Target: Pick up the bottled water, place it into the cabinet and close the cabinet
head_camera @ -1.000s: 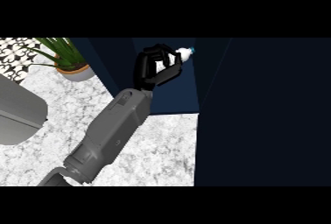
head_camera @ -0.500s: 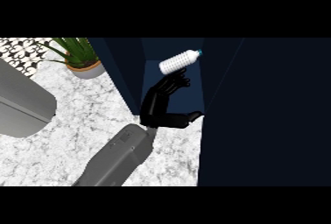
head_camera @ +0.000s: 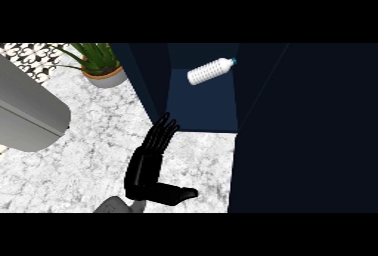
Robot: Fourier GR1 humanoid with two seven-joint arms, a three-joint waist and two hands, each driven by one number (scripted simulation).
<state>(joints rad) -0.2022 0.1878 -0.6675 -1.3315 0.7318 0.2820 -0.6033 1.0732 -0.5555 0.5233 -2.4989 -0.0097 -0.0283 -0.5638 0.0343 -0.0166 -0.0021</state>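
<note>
The bottle (head_camera: 210,71) is seen lying on its side inside the open cabinet (head_camera: 203,107), tilted, with its blue cap pointed up and to the right, close to the dark door (head_camera: 306,130) that stands at the right of the opening. Nothing is touching it. One hand (head_camera: 151,162) is shown low in the head view, over the marble worktop (head_camera: 81,160), just in front of the cabinet's lower edge and well apart from the bottle. Its fingers are held straight and together, pointed up toward the cabinet, and its thumb is stuck out to the right; nothing is grasped, so the hand is released. Only a small grey part of its forearm is visible at the lower edge, and which arm it belongs to cannot be told with certainty, though it looks like the left one. A potted plant (head_camera: 100,62) is placed at the upper left, beside the cabinet's left wall, and a grey rounded object (head_camera: 29,120) is seen at the left edge.
</note>
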